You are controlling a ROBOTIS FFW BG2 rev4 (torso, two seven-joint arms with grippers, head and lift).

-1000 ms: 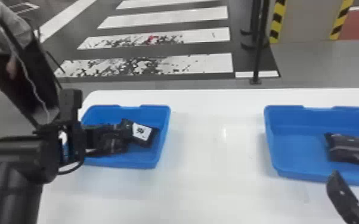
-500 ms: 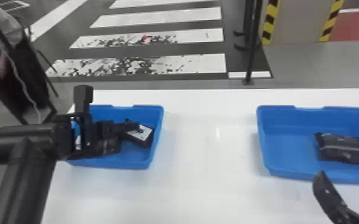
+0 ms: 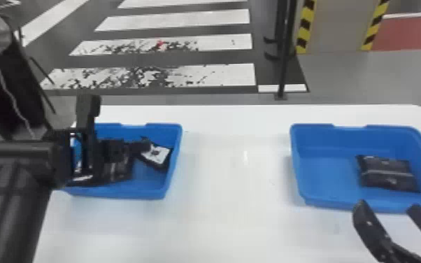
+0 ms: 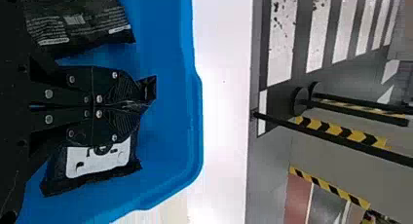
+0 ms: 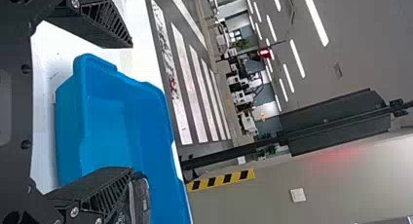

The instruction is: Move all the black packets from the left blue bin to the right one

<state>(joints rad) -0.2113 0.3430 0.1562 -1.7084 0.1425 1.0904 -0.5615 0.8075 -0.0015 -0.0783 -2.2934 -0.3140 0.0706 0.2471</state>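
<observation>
Rightward had gone the left claw, the farther one, its fingers clamped together on the white-labelled packet, which jutted toward the left blue bin's right edge.

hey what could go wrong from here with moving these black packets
The left black gripper seems to pinch just a bunched part of the white-labelled black plastic packet, which might slip on the lift. Another black plastic packet lies close by in the left blue plastic bin and could get nudged. The open right black gripper is near the right blue plastic bin and might knock its rim.
</observation>
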